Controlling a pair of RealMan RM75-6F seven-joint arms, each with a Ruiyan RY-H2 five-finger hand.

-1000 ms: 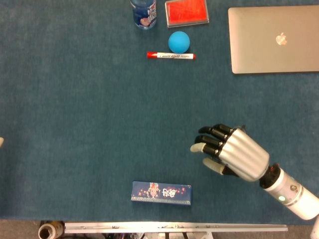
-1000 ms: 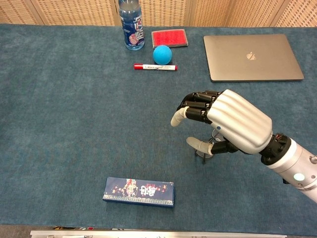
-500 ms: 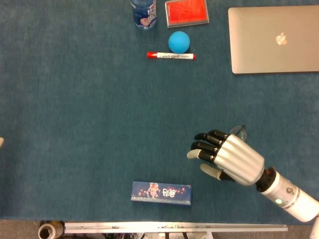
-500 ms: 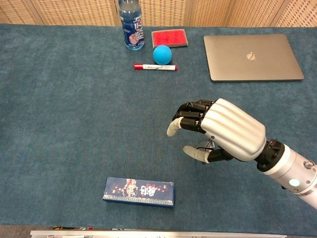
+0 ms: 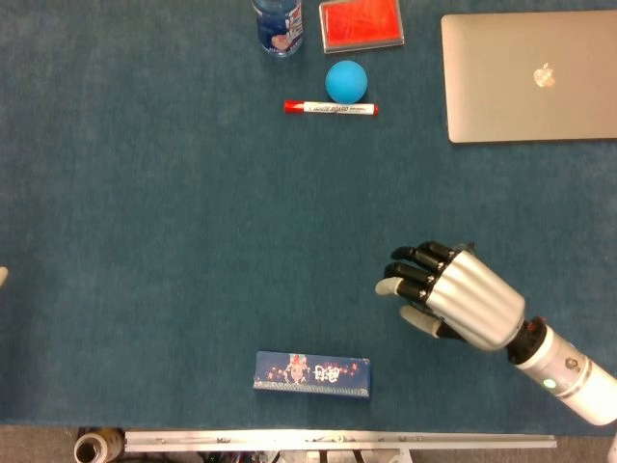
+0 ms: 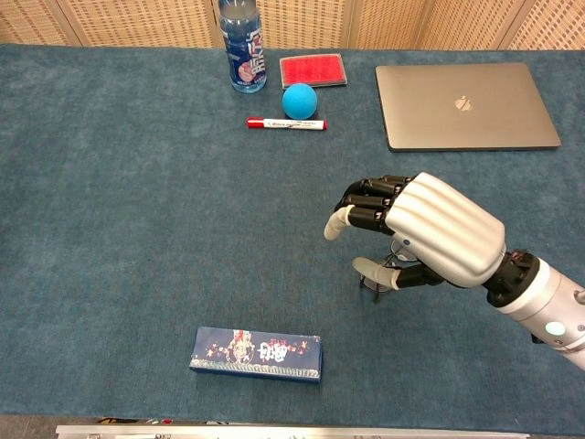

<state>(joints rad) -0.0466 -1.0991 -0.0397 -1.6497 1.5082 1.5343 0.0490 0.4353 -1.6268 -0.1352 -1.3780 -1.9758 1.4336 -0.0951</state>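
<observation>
My right hand (image 5: 458, 304) (image 6: 430, 238) hangs over the blue cloth at the front right, palm down. Its fingers are half curled and its thumb stands apart below them. Under the palm lies a thin-framed pair of glasses (image 6: 370, 287); a sliver of it shows at the hand's far edge (image 5: 469, 247). Whether the fingers touch the glasses cannot be told, and nothing is pinched between thumb and fingers. A dark blue printed box (image 5: 311, 373) (image 6: 257, 353) lies flat to the hand's front left. Only a fingertip of my left hand shows, at the head view's left edge.
At the back stand a blue-labelled bottle (image 5: 278, 24) (image 6: 241, 46), a red case (image 5: 361, 23) (image 6: 313, 69), a blue ball (image 5: 346, 81) (image 6: 299, 100) and a red-capped whiteboard marker (image 5: 330, 107) (image 6: 285, 123). A closed silver laptop (image 5: 530, 72) (image 6: 464, 105) lies at the back right.
My right hand slid slightly left and toward the front edge, uncovering more of the glasses, then came back right over them. The glasses and the other things have not moved.
</observation>
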